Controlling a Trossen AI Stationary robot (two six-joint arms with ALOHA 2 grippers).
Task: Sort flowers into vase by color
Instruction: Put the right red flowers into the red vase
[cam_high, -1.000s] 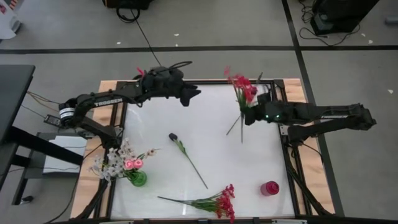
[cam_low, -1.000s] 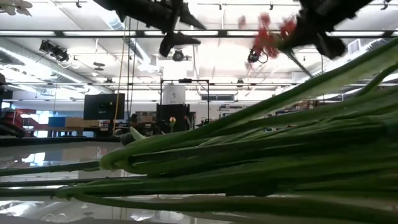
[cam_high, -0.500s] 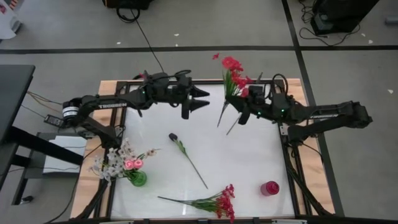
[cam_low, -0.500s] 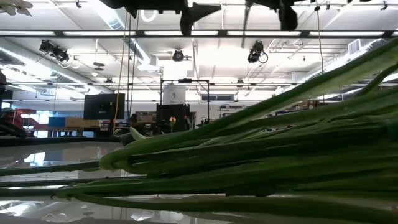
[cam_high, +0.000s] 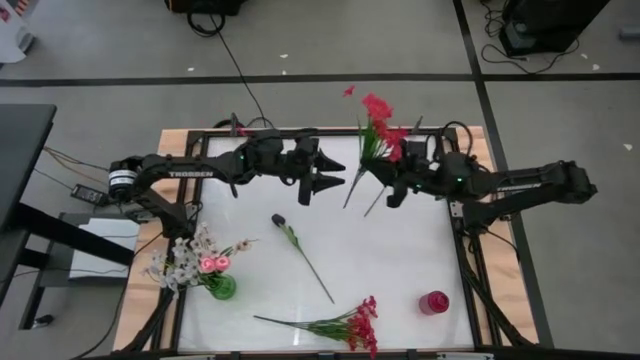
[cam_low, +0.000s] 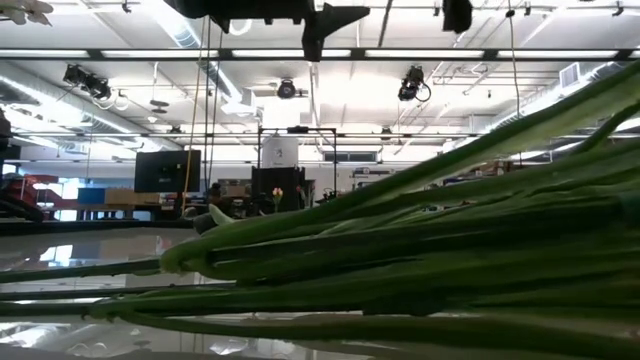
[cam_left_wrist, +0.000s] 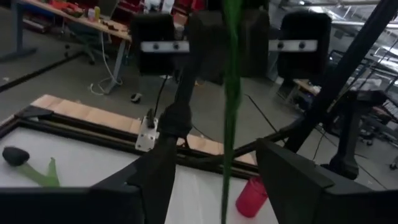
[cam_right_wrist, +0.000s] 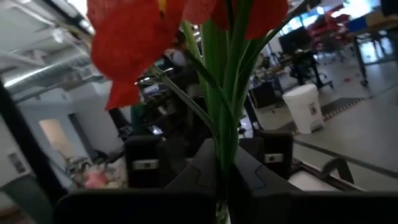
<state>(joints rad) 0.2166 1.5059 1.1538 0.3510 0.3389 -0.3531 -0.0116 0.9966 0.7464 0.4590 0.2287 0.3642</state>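
Above the far half of the table (cam_high: 400, 250), the right gripper (cam_high: 392, 187) pinches a red spray (cam_high: 378, 125) by its stems. The left gripper (cam_high: 337, 176) has swung in over the past second and now stops just short of one hanging stem, fingers (cam_left_wrist: 292, 177) spread and not yet touching it. This looks like a handover taking shape. The red vase (cam_high: 433, 302) waits at the table's near right corner, well apart from the spray.
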